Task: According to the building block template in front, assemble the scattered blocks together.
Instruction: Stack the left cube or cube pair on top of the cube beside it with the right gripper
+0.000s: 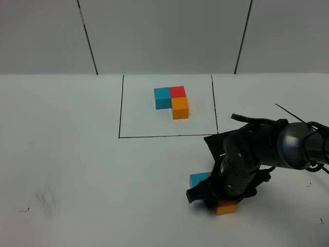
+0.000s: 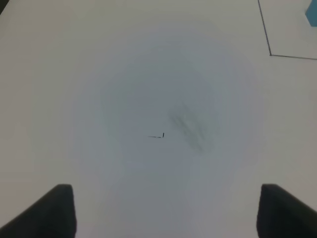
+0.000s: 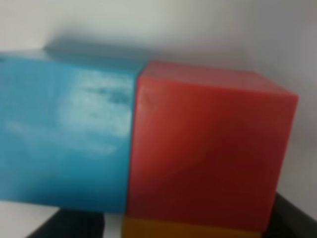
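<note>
Down at nearly assembled scattered blocks [image 1: 218,198] near the building block template [image 1: 172,102], right tool [image 1: 218,198]; grip unclear.

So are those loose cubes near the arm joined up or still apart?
Joined: the blue cube and red cube touch side to side, orange cube against the red.

Scattered blocks: blue [image 3: 64,144], red [image 3: 208,148], orange [image 1: 226,208].

The right arm [image 1: 257,154] hid the red cube [image 3: 208,148] in the exterior view. Beneath the right gripper [image 1: 218,198], the orange cube [image 1: 226,208] showed only partly, its jaws' state unclear.
</note>
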